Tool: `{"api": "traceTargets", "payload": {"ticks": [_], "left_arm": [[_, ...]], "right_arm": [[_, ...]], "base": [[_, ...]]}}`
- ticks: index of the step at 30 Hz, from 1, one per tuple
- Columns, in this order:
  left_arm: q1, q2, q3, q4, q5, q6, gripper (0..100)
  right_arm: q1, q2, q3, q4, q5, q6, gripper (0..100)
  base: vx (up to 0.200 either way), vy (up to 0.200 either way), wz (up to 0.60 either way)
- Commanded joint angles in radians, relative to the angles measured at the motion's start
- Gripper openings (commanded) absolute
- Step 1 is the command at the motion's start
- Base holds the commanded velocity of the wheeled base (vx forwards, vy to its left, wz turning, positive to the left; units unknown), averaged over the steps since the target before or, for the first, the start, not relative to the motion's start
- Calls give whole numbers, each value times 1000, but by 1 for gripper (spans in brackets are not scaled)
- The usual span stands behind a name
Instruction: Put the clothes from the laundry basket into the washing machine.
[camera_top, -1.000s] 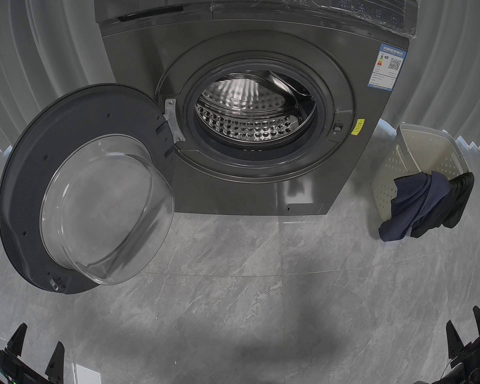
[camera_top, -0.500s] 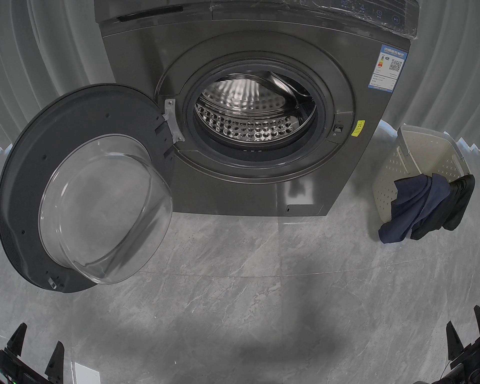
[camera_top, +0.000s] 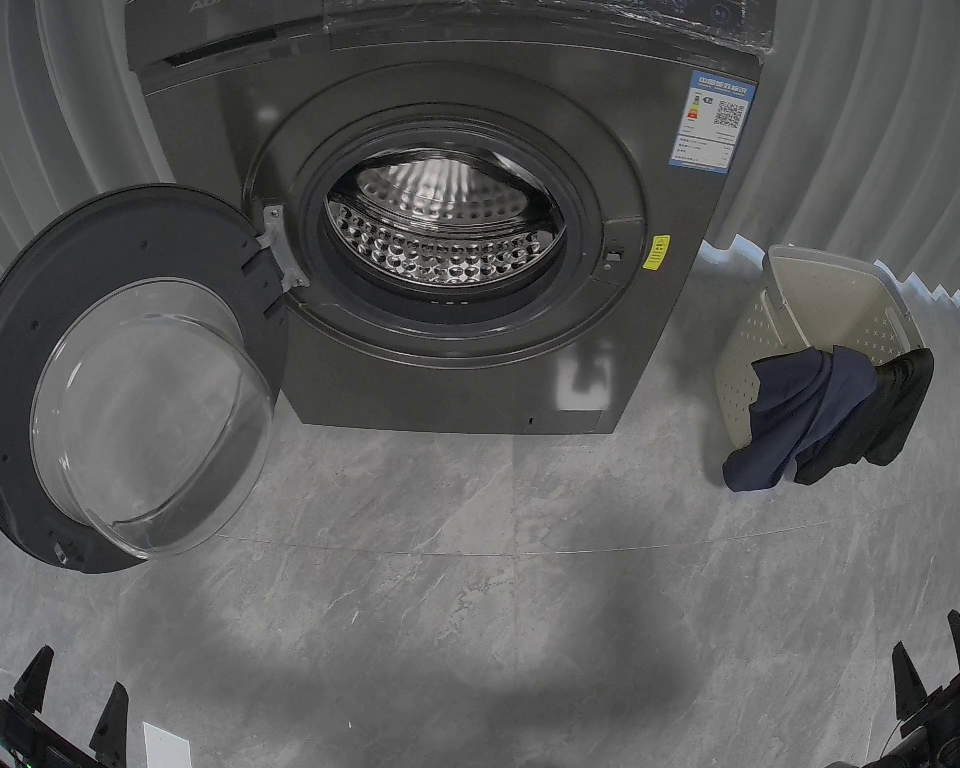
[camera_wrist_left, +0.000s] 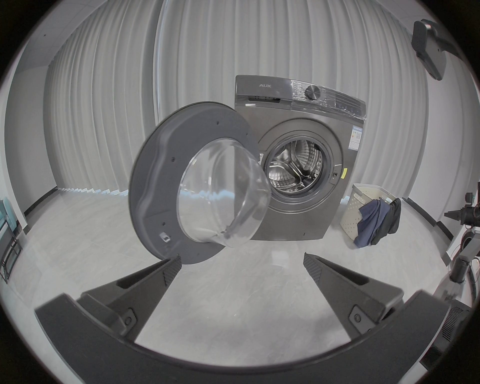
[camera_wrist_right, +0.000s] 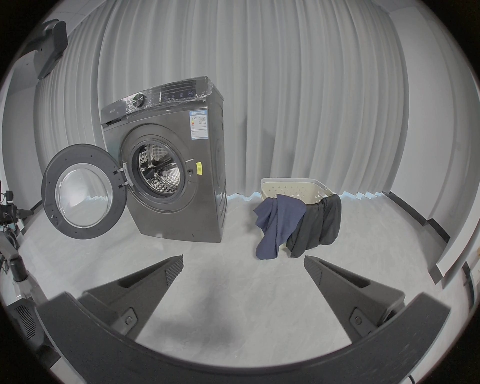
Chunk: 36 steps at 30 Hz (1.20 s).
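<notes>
Front of washing machine (camera_top: 440, 390): blue-and-white label (camera_top: 711, 121) at the upper right corner, with a small code square and rows of print too fine to read. Yellow sticker (camera_top: 656, 252) just beside the door opening, on its right; any marks on it are not legible. Short logo (camera_wrist_left: 265, 85) in pale letters on the top-left panel. Along the top right, control panel (camera_top: 722, 12) under plastic film shows faint blue symbols, possibly button icons. No numbers legible.

One dark grey front-loading washing machine (camera_top: 430, 385) and one cream perforated plastic laundry basket (camera_top: 745, 350) are showing; seemingly two pieces are hanging from it: one navy blue cloth (camera_top: 790, 405), one black cloth (camera_top: 880, 410).
</notes>
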Motion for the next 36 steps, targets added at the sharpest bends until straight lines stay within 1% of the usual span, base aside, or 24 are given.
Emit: {"api": "traceTargets", "payload": {"ticks": [1, 13, 17, 20, 22, 36], "left_arm": [[0, -13, 16, 0, 1, 0, 100], [0, -15, 16, 0, 1, -2, 100], [0, -15, 16, 0, 1, -2, 100], [0, -15, 16, 0, 1, -2, 100], [0, -15, 16, 0, 1, -2, 100], [0, -15, 16, 0, 1, -3, 100]], "right_arm": [[0, -8, 16, -1, 0, 0, 100], [-3, -6, 16, -1, 2, -1, 100], [-1, -6, 16, -1, 3, -3, 100], [-1, -8, 16, -1, 3, -1, 100], [0, -8, 16, -1, 2, 3, 100], [0, -8, 16, -1, 3, -1, 100]], "base": [[0, -200, 0], [0, -200, 0], [0, 0, 0], [0, 0, -600], [0, 0, 0], [0, -200, 0]]}}
